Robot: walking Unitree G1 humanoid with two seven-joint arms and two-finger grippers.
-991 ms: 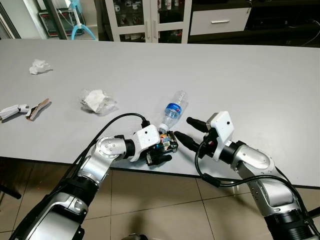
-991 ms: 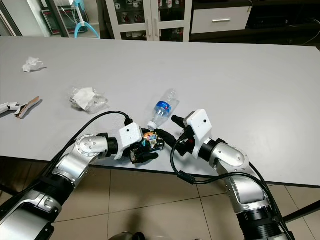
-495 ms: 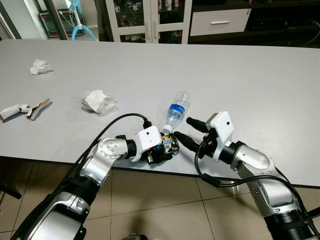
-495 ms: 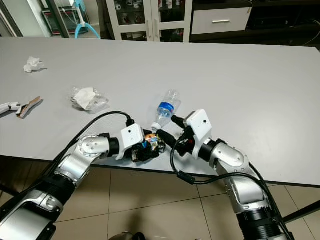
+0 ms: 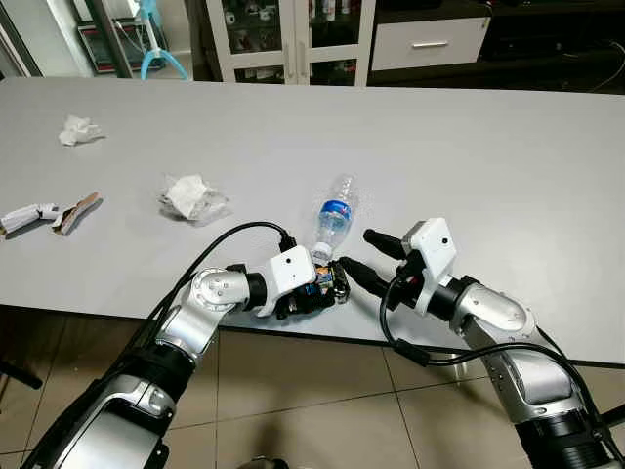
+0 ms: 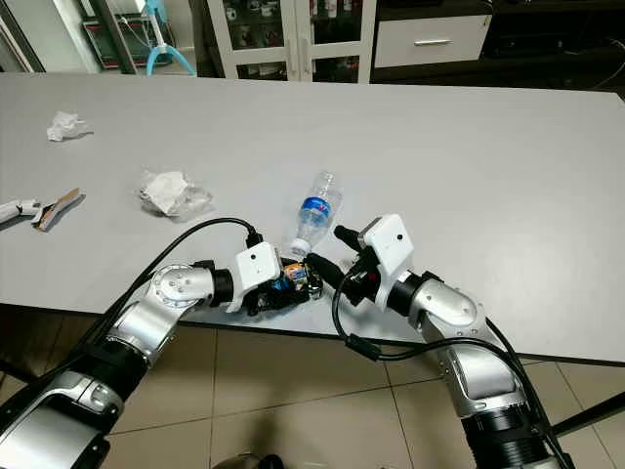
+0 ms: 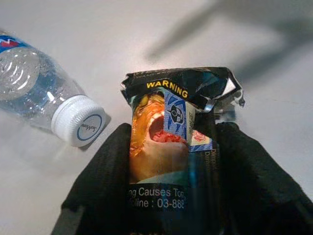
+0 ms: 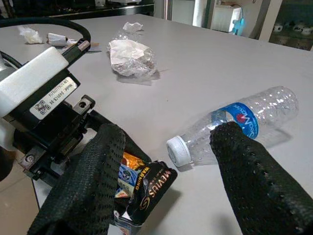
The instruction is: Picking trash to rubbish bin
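- One crushed pack (image 7: 182, 147), dark with a warning label, sits clamped between the two black fingers (image 7: 100, 181) of the left tool (image 5: 317, 293), at the near edge of the grey surface (image 5: 508, 147).
- One clear bottle (image 5: 335, 215) with a blue label and white cap (image 7: 78, 121) lies on its side just beyond the pack, cap toward the left tool and very near it.
- The right tool (image 5: 366, 256) hovers spread wide just right of the pack, holding nothing; one finger (image 8: 259, 181) reaches near the bottle's body, the other (image 8: 85, 186) lies beside the pack.
- Farther left on the surface: one plastic wad (image 5: 192, 197), one small paper ball (image 5: 77, 129), one white scrap (image 5: 25, 216) and one wooden stick (image 5: 73, 213).
- Since half a second ago the bottle has rolled, its far end swinging left, and the cap now lies a little higher above the pack; the left tool keeps its grip, the right one has hardly moved.
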